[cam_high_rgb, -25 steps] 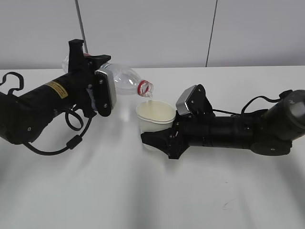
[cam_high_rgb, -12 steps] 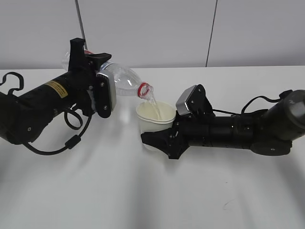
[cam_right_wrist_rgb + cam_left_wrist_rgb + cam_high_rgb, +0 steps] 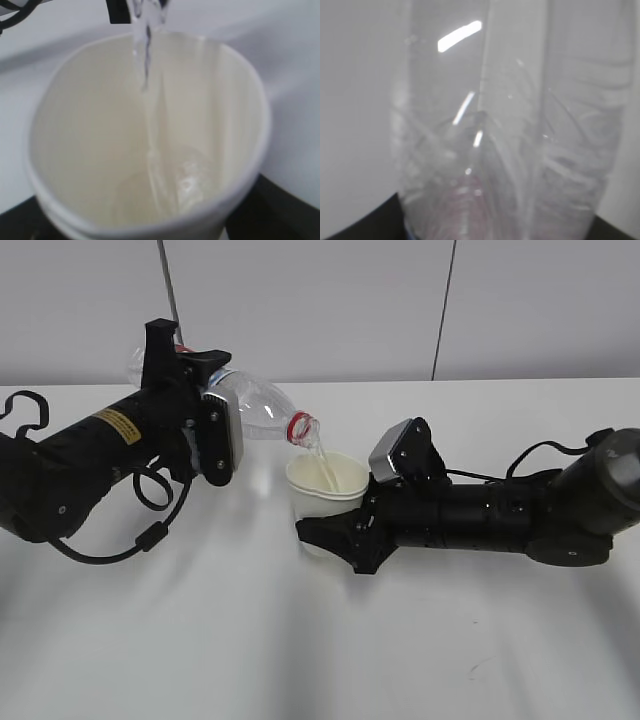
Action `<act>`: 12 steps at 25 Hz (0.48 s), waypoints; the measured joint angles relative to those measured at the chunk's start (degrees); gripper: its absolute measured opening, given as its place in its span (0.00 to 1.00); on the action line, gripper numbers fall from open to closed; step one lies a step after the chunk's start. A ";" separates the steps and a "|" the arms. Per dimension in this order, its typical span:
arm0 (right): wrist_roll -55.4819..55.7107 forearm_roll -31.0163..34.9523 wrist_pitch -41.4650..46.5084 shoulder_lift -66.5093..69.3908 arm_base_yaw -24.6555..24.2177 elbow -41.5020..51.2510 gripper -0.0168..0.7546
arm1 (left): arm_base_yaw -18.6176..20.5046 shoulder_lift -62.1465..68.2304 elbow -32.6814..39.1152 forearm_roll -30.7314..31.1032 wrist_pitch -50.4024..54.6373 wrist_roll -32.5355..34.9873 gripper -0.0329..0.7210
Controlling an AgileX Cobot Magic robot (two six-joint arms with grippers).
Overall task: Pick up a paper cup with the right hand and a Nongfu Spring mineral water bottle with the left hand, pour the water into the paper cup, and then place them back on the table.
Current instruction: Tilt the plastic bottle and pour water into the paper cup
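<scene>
The left hand point(image 3: 205, 425) grips the Nongfu Spring mineral water bottle point(image 3: 262, 408), tipped so its mouth hangs above the paper cup point(image 3: 325, 490), which the right hand point(image 3: 345, 530) clasps near the middle of the table point(image 3: 300, 650). Water point(image 3: 145, 50) streams in; the cup's base, seemingly standing on the table, shows below the right finger. Bare tabletop lies in front.

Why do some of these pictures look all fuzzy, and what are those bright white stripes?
Left wrist view: the bottle sits so close it fills the frame out of focus, and the bright stripes are light glinting off its clear plastic. Right wrist view: the paper cup is close and soft too, with the water a blurred streak. Exterior view: sharp, with soft shadows on the table.
</scene>
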 joint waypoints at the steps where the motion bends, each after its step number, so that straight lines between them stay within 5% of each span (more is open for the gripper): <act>1: 0.00 0.00 0.00 0.00 0.00 0.00 0.68 | 0.00 0.00 0.00 0.00 -0.05 0.00 0.52; 12: 0.00 0.00 0.00 0.00 0.00 0.00 0.68 | 0.00 0.00 0.00 0.00 -0.35 0.32 0.52</act>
